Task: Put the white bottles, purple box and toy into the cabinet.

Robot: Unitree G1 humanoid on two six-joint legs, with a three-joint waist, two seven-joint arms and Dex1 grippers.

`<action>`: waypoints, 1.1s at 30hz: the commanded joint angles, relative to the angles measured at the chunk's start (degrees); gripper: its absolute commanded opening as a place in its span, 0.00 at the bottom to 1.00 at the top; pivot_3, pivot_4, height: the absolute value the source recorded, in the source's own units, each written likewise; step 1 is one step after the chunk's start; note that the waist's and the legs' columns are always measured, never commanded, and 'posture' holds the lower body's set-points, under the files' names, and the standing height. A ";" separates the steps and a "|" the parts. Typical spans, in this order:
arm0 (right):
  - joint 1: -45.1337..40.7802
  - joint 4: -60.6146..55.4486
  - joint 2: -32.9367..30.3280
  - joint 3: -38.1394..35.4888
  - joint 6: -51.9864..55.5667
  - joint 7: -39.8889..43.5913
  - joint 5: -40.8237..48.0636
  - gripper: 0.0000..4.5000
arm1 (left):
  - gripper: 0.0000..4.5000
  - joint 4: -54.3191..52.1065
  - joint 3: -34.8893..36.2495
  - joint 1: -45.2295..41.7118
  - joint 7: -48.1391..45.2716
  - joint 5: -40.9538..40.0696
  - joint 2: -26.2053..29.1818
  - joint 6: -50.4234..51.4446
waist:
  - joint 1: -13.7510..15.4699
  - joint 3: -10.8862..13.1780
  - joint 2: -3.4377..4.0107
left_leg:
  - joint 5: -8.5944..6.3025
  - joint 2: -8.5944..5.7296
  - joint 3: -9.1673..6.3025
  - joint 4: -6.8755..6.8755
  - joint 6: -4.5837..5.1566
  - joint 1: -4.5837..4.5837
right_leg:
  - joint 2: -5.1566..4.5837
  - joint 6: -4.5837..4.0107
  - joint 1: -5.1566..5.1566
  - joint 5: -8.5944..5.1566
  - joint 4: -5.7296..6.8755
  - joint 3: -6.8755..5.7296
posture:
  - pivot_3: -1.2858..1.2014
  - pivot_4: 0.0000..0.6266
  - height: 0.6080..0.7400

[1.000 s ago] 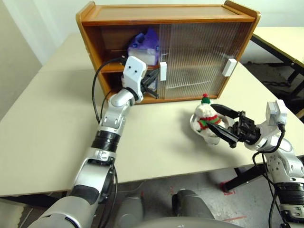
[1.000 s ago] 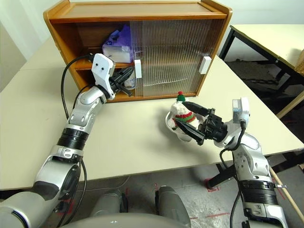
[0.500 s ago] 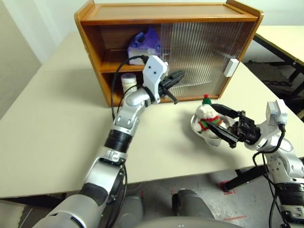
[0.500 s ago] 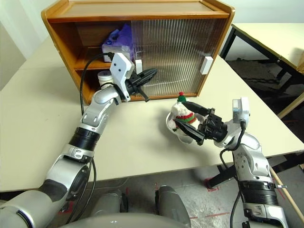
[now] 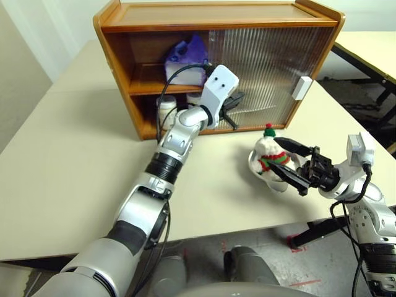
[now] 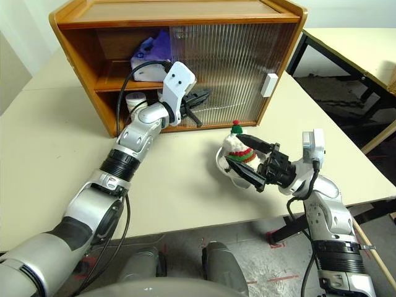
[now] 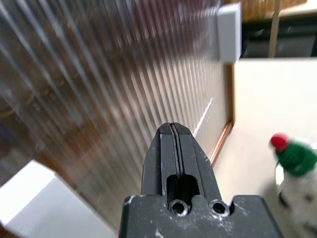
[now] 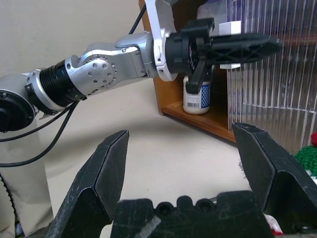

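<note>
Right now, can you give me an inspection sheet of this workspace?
Surface: beige table, bare in front.
Job's things: purple box on the cabinet upper shelf; white bottles on the lower shelf; toy out on the table.
Clutter: nothing seen.
Grippers: left gripper shut, at the ribbed sliding door; right gripper open beside the toy.
Cables: black cable on the left arm.
Surroundings: second table beyond.

A plain indoor test room, like a robotics lab. Pale beige tables (image 5: 62, 154) on black metal legs stand pushed together on a grey concrete floor (image 6: 260, 266) marked with red tape, beside bare white walls (image 5: 55, 25)
</note>
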 commanded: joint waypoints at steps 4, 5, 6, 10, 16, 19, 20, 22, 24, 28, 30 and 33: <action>-0.60 0.49 0.24 0.61 -0.11 0.15 -0.11 1.00 | 0.01 -1.95 -0.83 0.73 0.94 3.12 2.12 1.66 | 0.12 0.00 0.00 | 0.00 0.04 0.00 0.00 0.00 -0.01 | -0.03 0.01 0.00 -0.02 -0.01 0.00 | 0.54 0.00 1.00; -0.65 0.53 0.26 0.72 -0.10 0.19 -0.12 1.00 | 0.01 -2.37 -0.54 1.04 1.24 3.13 2.29 1.76 | 0.15 0.00 0.00 | 0.00 0.07 0.00 0.00 0.00 -0.01 | -0.06 0.01 0.00 -0.02 -0.01 0.00 | 0.54 0.00 1.00; -0.63 0.48 0.27 0.80 -0.10 0.20 -0.11 1.00 | 0.01 -2.80 -0.22 1.32 1.54 3.10 2.42 1.88 | 0.15 0.00 0.00 | 0.00 0.07 -0.01 0.00 0.00 -0.01 | -0.07 0.01 0.00 -0.02 -0.01 0.00 | 0.54 0.00 1.00; -0.81 0.76 0.38 0.94 -0.24 0.29 -0.07 1.00 | 0.01 -4.48 2.36 2.42 3.27 1.58 2.20 2.81 | 0.13 0.00 0.00 | -0.01 0.10 -0.01 0.00 0.00 0.00 | -0.08 0.01 0.00 -0.02 0.00 0.01 | 0.54 0.00 1.00; -1.14 0.99 0.43 1.01 -0.22 0.54 -0.04 1.00 | 0.01 -7.11 8.01 4.49 5.64 -3.66 0.15 4.51 | 0.09 0.00 0.01 | -0.01 0.11 -0.01 0.00 -0.01 0.01 | -0.07 0.02 0.01 -0.01 0.04 0.02 | 0.55 0.00 1.00; -1.13 1.00 0.39 1.03 -0.19 0.67 -0.06 1.00 | 0.01 -8.42 9.72 5.22 6.70 -5.72 -0.88 5.69 | 0.10 0.00 0.00 | -0.01 0.12 -0.01 0.01 -0.01 0.02 | -0.07 0.02 0.01 -0.01 0.07 0.02 | 0.55 0.00 1.00; -1.15 1.03 0.35 1.02 -0.18 0.73 -0.06 1.00 | 0.01 -9.02 10.34 5.47 7.19 -6.54 -1.39 6.16 | 0.09 0.00 0.00 | -0.01 0.10 -0.01 0.01 -0.01 0.02 | -0.07 0.02 0.01 -0.01 0.09 0.03 | 0.55 0.00 1.00; -1.21 1.11 0.30 0.99 -0.18 0.82 -0.06 1.00 | 0.01 -9.85 11.03 5.80 7.82 -7.64 -1.99 7.06 | 0.06 0.00 0.00 | -0.01 0.10 0.00 0.01 -0.01 0.02 | -0.06 0.02 0.03 -0.01 0.12 0.04 | 0.55 0.00 1.00; -1.19 1.16 0.24 0.89 -0.20 0.93 -0.04 1.00 | 0.01 -10.83 11.06 6.33 8.13 -7.98 -2.16 8.03 | 0.06 0.00 0.01 | -0.01 0.08 -0.01 0.01 -0.01 0.03 | -0.05 0.02 0.03 -0.01 0.14 0.05 | 0.55 0.00 1.00; -1.07 1.28 0.14 0.71 -0.26 1.17 -0.03 1.00 | 0.01 -13.49 11.07 8.04 8.89 -8.83 -2.24 10.02 | 0.02 0.00 0.01 | -0.01 0.07 0.00 0.01 -0.01 0.04 | -0.03 0.02 0.04 -0.01 0.14 0.06 | 0.54 0.00 1.00; -0.98 1.33 0.11 0.64 -0.29 1.29 -0.01 1.00 | 0.01 -14.69 10.93 8.68 9.03 -8.90 -2.07 10.73 | 0.02 -0.01 0.01 | -0.01 0.07 0.00 0.01 -0.01 0.04 | -0.03 0.02 0.04 -0.01 0.14 0.06 | 0.54 0.00 1.00; -0.94 1.49 0.11 0.56 -0.43 1.47 -0.02 1.00 | 0.01 -16.48 10.94 9.95 9.40 -8.63 -1.44 11.75 | 0.03 -0.01 0.01 | -0.01 0.06 0.00 0.01 -0.01 0.05 | -0.03 0.02 0.04 -0.01 0.14 0.06 | 0.54 0.00 1.00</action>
